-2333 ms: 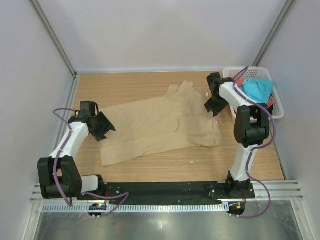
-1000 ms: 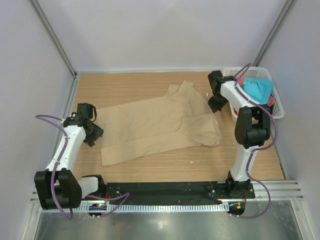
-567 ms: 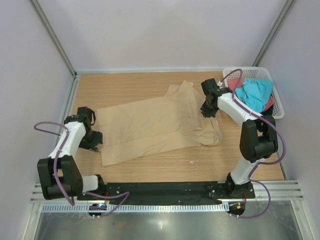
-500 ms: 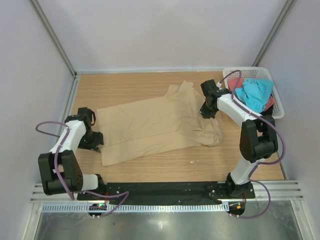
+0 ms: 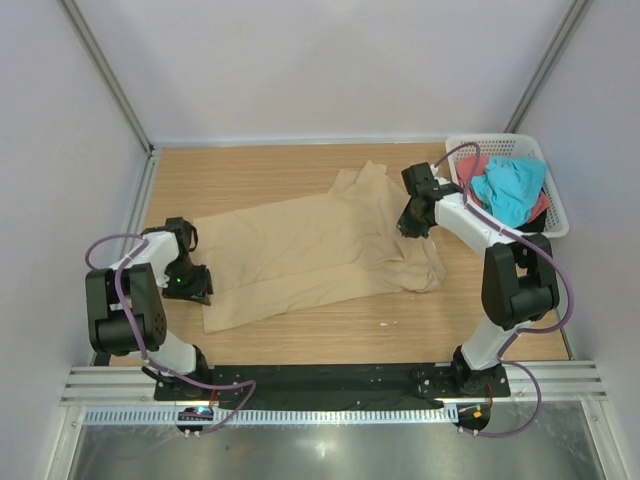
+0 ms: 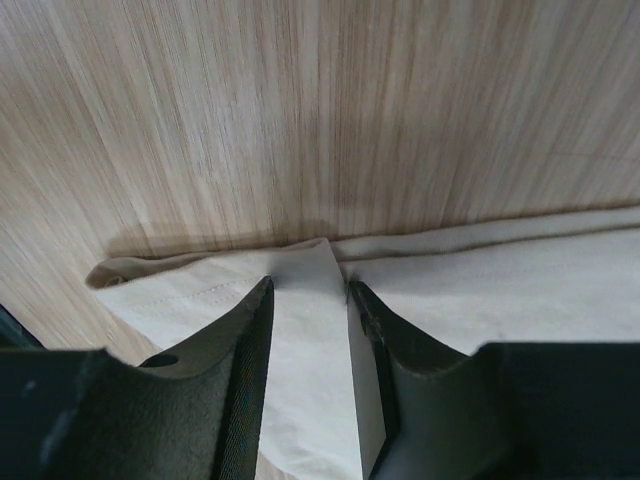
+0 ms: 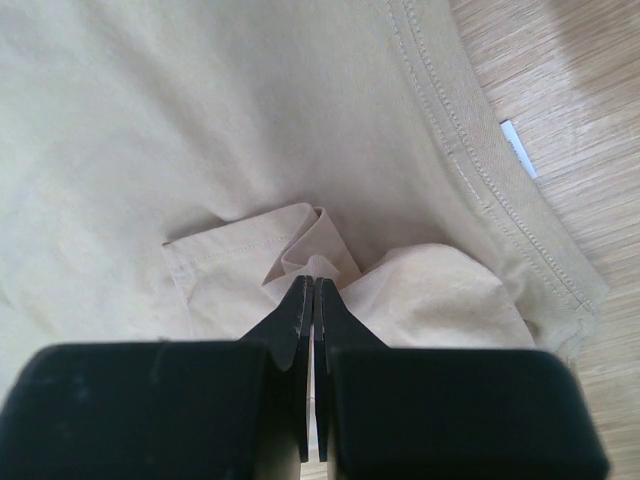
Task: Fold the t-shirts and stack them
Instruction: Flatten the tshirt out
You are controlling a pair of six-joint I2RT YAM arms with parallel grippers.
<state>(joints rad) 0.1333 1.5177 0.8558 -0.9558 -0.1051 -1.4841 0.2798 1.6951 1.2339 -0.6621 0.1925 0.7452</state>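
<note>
The tan t-shirt point(image 5: 310, 250) is spread flat across the middle of the tabletop point(image 5: 250, 175), with a lower layer already doubled up along its near side, while the turquoise t-shirt point(image 5: 508, 188) and the coral-red t-shirt point(image 5: 541, 203) are heaped in the white basket point(image 5: 553, 215) at the far right corner. The left gripper point(image 5: 188, 286) is set down at the shirt's left edge; in the left wrist view its fingers point(image 6: 245, 340) are seen standing apart on either side of a small peak of cloth at the hem, so nothing has been clamped there yet. The right gripper point(image 5: 411, 224) is placed on the shirt's right side near the collar with its jaws pressed together, and a little ruck of fabric is drawn up to the tips, so a pinch of cloth appears to be held. The step in hand is judged to be the taking of two grips for the next fold. It would be done well if the left jaws were closed only once the hem corner sits deep between the fingers, and if both layers were caught, since a shallow bite on such thin cloth is likely to slip. The two ends should then be lifted together and level, just clear of the wood, and carried across at one pace, so that the edge is laid straight and no crease is dragged into the flat part.
</note>
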